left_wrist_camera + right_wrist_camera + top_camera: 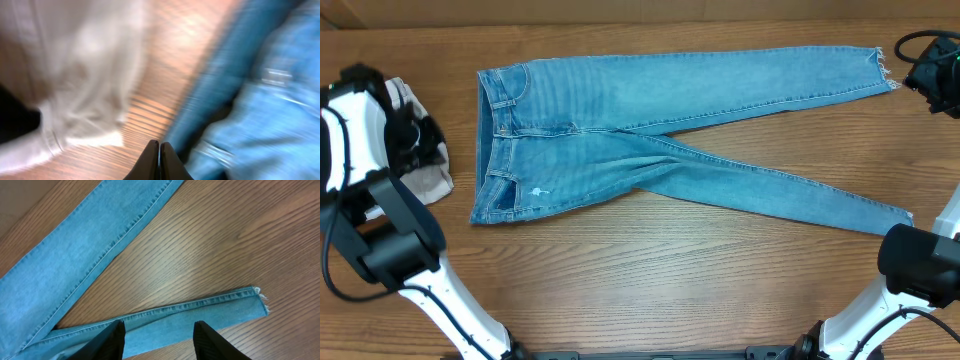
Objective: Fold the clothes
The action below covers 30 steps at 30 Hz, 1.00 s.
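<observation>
The jeans (620,130) lie spread flat on the table (650,280). Their waistband (485,140) is just beside the white garment (425,170), and the two legs run away from it in a narrow V. We judge the denim soft and limp but fairly heavy for cloth. It will drape and drag rather than keep a shape, and a pinched edge should hold well, since the weave looks rough, not slippery. The best holds, to our eye, are the thick seamed edges: the waistband corners and the frayed hem (257,294) of each leg.

The right jaws stand wide apart at the end of the jeans farthest from the white garment, their fingers (107,342) high above the table near the leg hems. They hold nothing, and the tips are well clear of the cloth. The left jaws are pressed together and empty, fingers (151,160) over bare wood between the white garment and the waistband, though that view is blurred.
</observation>
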Each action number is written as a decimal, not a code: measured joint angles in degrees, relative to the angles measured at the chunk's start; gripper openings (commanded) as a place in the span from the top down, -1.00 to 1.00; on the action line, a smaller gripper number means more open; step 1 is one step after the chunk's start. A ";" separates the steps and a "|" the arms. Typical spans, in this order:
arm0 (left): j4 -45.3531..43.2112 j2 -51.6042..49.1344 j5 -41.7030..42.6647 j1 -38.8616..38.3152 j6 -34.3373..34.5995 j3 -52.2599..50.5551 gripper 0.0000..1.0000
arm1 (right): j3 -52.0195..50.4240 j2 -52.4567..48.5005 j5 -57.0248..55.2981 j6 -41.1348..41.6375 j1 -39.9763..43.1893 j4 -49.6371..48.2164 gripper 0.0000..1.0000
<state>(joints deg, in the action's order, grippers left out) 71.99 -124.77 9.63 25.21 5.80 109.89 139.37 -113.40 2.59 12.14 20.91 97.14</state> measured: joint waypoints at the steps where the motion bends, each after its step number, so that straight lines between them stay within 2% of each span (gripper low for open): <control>1: 0.24 1.68 0.48 -1.01 -0.04 0.35 0.83 | 0.00 0.00 0.00 0.02 0.00 0.00 0.03; 8: 4.76 7.54 2.01 -9.92 -0.07 1.97 0.85 | -2.82 0.37 0.17 0.02 0.00 -0.24 -0.04; 12: 4.81 7.21 1.01 -15.34 -0.04 -1.90 0.83 | -10.78 0.76 0.68 -0.13 0.00 -0.72 -0.07; 17: 1.66 6.86 -1.99 -21.53 0.39 -11.34 0.81 | -25.05 0.74 1.27 0.46 0.68 -6.34 -0.08; 23: -3.13 6.58 -3.48 -22.73 1.29 -22.64 0.81 | -39.95 0.74 1.51 3.02 6.88 -13.73 -0.08; 30: -6.36 6.58 -4.28 -22.47 1.99 -30.80 0.81 | -50.66 0.74 1.38 4.79 16.50 -20.59 -0.08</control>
<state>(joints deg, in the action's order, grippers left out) 65.63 -118.19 5.34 2.74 7.79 79.09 88.71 -112.66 3.97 16.93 37.41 76.55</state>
